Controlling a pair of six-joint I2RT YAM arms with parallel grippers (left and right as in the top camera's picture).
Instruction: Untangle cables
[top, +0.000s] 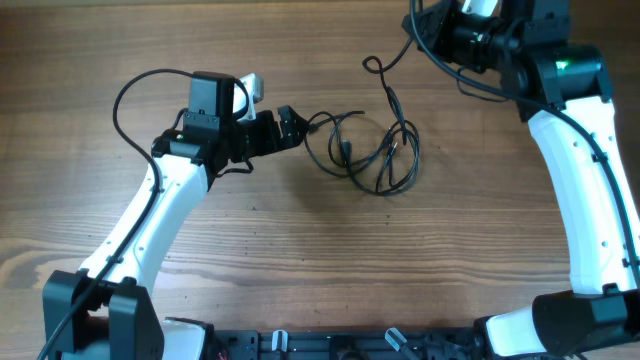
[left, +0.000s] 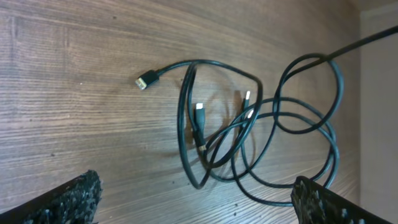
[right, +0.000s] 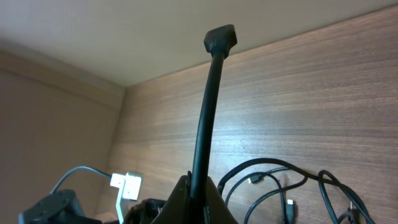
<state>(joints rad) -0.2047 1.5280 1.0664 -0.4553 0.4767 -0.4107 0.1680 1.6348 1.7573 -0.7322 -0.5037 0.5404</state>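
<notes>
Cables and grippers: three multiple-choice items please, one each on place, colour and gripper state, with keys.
1. Where does the tangle of cables lie?
A) under the right arm's base
B) on the table, just past the left gripper
C) in a box
2. What colour are the cables?
A) black
B) white
C) red
3. The right gripper is:
A) open, empty
B) out of every view
C) shut on a cable
1 B: overhead shows the loops by its fingertips. 2 A: every view shows black cords. 3 C: the right wrist view shows a cord clamped, plug end up.
</notes>
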